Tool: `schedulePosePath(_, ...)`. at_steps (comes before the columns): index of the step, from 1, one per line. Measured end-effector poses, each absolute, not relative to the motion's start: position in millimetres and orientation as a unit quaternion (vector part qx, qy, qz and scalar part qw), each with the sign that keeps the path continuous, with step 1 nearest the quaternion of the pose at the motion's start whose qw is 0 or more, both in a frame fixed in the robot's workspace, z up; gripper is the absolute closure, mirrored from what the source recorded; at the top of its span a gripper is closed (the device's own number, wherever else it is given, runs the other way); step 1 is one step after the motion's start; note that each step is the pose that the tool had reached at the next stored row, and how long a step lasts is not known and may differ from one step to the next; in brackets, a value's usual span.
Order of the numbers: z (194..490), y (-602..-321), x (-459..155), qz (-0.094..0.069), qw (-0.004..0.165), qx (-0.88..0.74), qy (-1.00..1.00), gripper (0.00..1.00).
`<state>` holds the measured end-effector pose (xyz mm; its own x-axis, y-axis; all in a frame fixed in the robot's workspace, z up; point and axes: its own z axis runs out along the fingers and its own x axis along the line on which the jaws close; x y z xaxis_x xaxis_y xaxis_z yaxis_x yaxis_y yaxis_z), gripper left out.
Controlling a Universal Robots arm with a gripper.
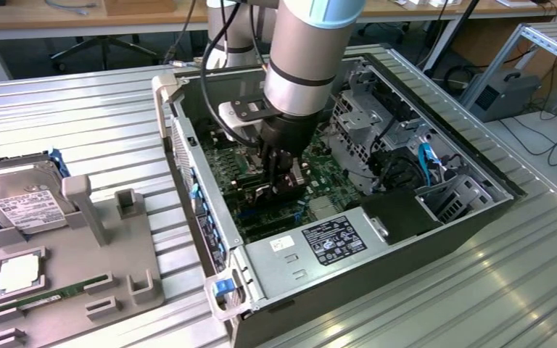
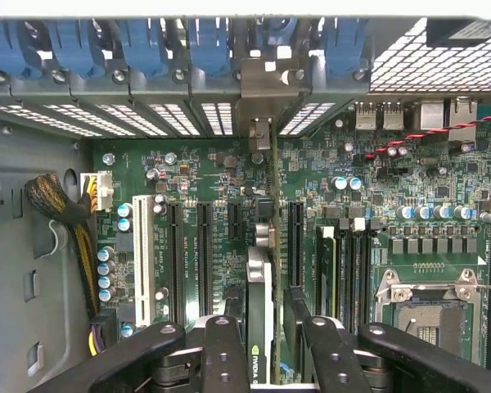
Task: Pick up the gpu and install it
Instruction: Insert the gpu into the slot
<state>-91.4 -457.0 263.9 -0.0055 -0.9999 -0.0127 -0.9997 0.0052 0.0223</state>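
The gpu [image 2: 259, 278] stands on edge over the green motherboard [image 2: 213, 168], a thin dark card with a green logo on its near end. Its silver bracket [image 2: 258, 94] sits against the case's rear slot openings. My gripper [image 2: 262, 315] straddles the card, one black finger [image 2: 229, 315] on each side, not shut on it. In the exterior view my gripper [image 1: 281, 181] reaches straight down inside the open computer case [image 1: 452, 225], low over the board.
Black expansion slots [image 2: 203, 246] and a white slot [image 2: 144, 254] lie beside the card, with memory sticks [image 2: 344, 270] and the processor socket [image 2: 430, 307] on the other side. Outside the case, a grey fixture [image 1: 75, 268] holds a hard drive [image 1: 12, 196] and a green memory stick [image 1: 46, 297].
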Motion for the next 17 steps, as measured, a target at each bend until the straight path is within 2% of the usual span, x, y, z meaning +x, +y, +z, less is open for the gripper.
schedulePosePath(8,263.9,-457.0,-88.4,-0.012,0.003,0.705,-0.709,0.66)
schedulePosePath(10,263.9,-457.1,-88.3,-0.012,0.003,0.705,-0.709,0.74)
schedulePosePath(17,263.9,-457.0,-88.4,-0.012,0.003,0.705,-0.709,0.74)
